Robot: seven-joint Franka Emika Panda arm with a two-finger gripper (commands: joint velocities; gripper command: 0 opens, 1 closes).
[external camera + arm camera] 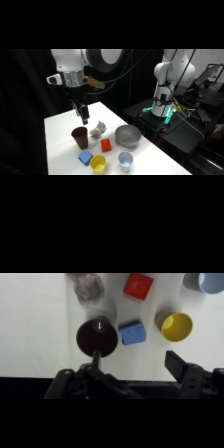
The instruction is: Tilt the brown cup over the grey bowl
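Brown cup point(80, 137): smooth dark plastic, slight gloss inside. Grey bowl point(127, 135) looks metallic, dull sheen. Yellow cup point(176, 326) glossy plastic. Table point(62, 145) matt white.

A red block point(106, 145), a blue block point(85, 158), a yellow cup point(98, 164), a pale blue cup point(125, 161) and a lumpy grey object point(98, 129) are being borne by the white table point(60, 145).

Cup-to-bowl path: red block point(105, 145) and lumpy grey-white object point(98, 130) stand between brown cup point(80, 137) and grey bowl point(127, 135).
Far side of cup: bare table point(60, 132).
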